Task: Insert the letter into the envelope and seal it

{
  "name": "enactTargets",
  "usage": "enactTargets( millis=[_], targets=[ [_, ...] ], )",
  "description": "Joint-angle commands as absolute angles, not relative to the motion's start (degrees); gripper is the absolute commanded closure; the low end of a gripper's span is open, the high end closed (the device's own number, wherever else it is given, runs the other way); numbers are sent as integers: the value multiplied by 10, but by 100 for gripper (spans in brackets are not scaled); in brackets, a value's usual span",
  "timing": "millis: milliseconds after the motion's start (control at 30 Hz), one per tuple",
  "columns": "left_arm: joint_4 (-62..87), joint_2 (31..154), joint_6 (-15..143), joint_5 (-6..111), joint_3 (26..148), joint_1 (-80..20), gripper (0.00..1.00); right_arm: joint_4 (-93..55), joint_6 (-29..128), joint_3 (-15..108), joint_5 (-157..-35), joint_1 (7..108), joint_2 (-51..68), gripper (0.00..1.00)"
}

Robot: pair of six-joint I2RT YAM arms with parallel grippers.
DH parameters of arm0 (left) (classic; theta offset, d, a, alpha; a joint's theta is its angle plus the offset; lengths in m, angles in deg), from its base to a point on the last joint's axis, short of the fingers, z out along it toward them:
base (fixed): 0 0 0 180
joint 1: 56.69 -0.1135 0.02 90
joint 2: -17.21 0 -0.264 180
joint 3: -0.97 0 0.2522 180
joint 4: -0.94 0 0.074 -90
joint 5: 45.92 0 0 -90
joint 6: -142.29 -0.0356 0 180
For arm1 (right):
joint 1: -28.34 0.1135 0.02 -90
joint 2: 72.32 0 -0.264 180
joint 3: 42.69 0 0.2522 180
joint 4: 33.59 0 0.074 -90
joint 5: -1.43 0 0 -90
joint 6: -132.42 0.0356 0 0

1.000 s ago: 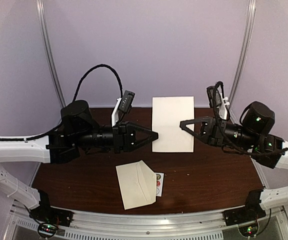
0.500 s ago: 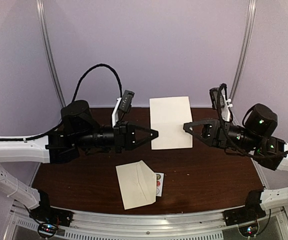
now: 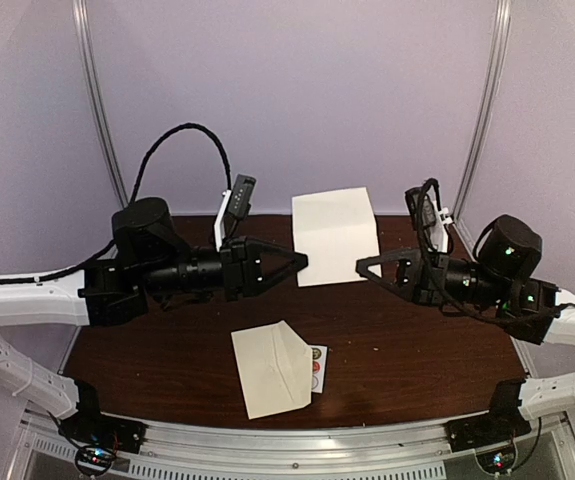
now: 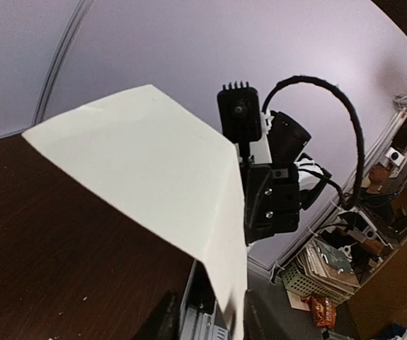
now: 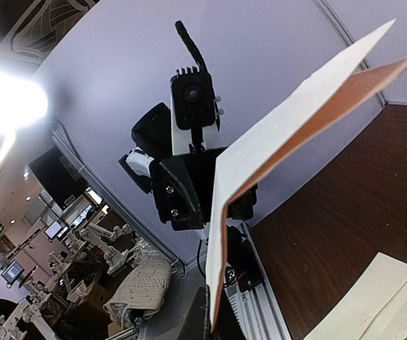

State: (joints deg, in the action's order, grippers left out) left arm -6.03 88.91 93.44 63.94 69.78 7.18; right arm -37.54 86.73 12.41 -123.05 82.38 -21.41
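Both arms reach high above the table (image 3: 417,350), tips facing each other. The left claw (image 3: 303,262) points to 3 o'clock. The right claw (image 3: 360,267) points to 9 o'clock. Between them the folded letter (image 3: 334,235) is up in the air on the 12 o'clock side. The right claw pinches its edge tight. The left claw's fingers sit at the other edge, but I cannot tell if they squeeze it. The envelope (image 3: 270,368) lies flat at 6 o'clock, with a sticker card (image 3: 316,367) peeking out at its 3 o'clock side.
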Motion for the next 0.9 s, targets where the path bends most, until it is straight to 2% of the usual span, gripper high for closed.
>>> enactTargets(
  millis=[0,100,200,333,633,867],
  targets=[
    [37,839,915,539,711,74,54,-329,839,139,-1184,827,-234,100],
    [129,818,902,473,734,73,43,-233,813,154,-1145,826,-234,100],
    [194,812,878,450,763,73,39,-162,794,163,-1127,826,-231,100],
    [228,835,838,476,804,73,35,-128,780,174,-1144,826,-222,100],
    [242,941,778,602,875,76,33,-116,758,202,-1255,828,-192,100],
    [240,980,771,637,887,89,33,-115,740,217,-1285,828,-185,100]
  ],
)
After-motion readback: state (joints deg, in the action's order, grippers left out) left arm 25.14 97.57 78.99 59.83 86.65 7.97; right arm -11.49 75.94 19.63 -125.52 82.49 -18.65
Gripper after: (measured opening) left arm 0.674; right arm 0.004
